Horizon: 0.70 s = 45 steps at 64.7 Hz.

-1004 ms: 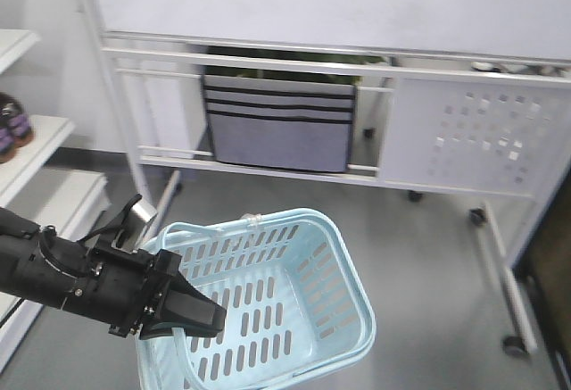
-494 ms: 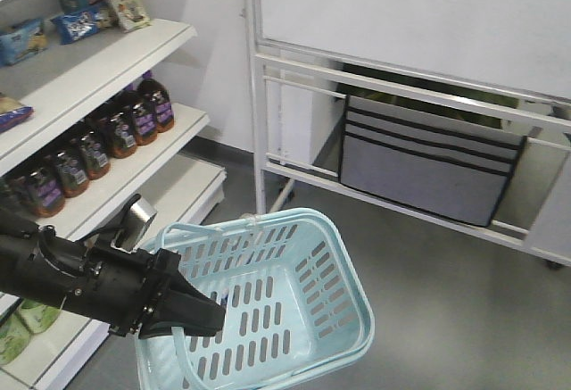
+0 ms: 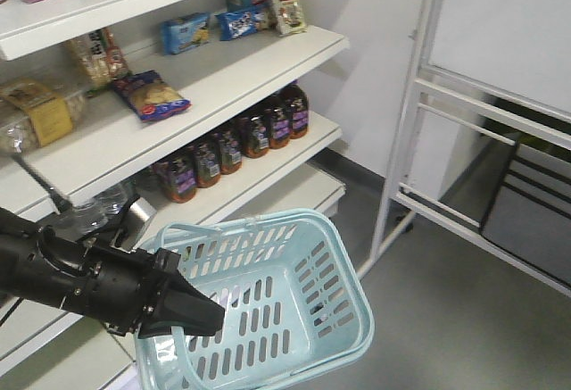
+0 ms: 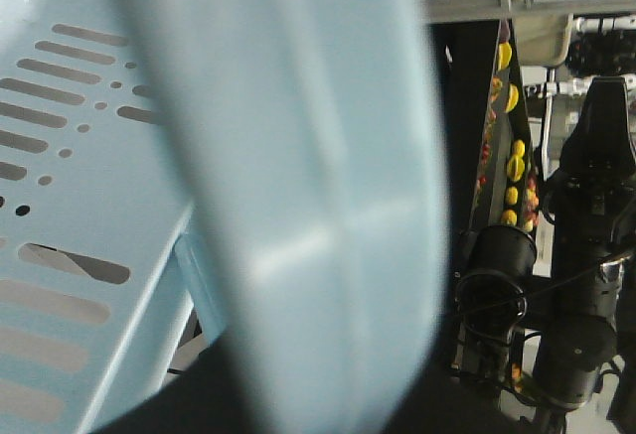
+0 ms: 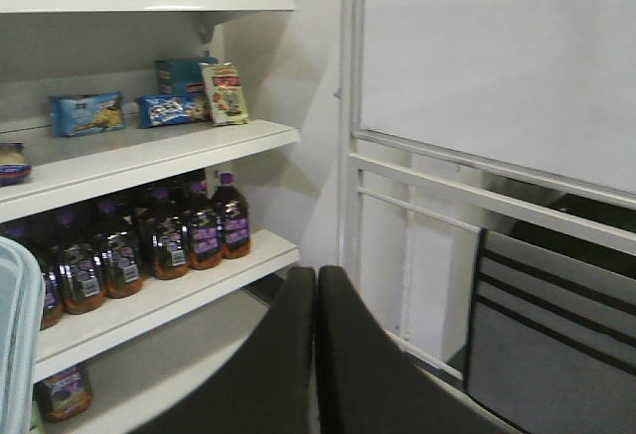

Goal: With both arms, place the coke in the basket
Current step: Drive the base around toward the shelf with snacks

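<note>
Your left gripper (image 3: 203, 316) is clamped, as far as I can judge, on the near hoop handle (image 4: 318, 206) of the light blue slotted plastic basket (image 3: 355, 285). It hangs mouth-up for loading, long axis near-left to far-right. Your right gripper (image 5: 317, 285) is pinched together, empty. The red-capped coke bottle is out of view; only dark bottles (image 3: 254, 136) line the left shelf.

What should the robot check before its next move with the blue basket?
1. Is the basket held by the left gripper: ok.
2. Room in the basket: ok, nothing in it.
3. Is the right gripper free: ok, shut on nothing.
4. Is the coke in sight: not ok, only dark bottles with purple labels on the shelf.
5. Clear way to the shelf: cannot tell.
</note>
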Available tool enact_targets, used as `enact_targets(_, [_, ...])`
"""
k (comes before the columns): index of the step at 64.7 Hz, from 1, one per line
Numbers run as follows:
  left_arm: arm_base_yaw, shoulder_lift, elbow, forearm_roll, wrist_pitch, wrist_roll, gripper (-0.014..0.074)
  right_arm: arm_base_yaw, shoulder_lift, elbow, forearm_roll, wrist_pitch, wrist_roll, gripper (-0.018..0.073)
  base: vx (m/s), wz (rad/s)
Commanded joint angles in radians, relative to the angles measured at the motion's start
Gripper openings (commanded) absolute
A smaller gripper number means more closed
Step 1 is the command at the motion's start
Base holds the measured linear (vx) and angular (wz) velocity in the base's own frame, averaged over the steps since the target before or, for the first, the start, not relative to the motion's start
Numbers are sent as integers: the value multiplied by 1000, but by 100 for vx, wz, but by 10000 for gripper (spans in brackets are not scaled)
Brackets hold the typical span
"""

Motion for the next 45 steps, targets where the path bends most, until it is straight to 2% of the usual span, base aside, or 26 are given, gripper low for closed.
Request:
enact_targets(1, [-3, -44, -19, -78, 69, 10, -6, -5, -15, 11, -7, -75, -4, -10, 15, 57])
enact_targets(45, [-3, -44, -19, -78, 69, 10, -6, -5, -15, 11, -7, -75, -4, -10, 15, 58])
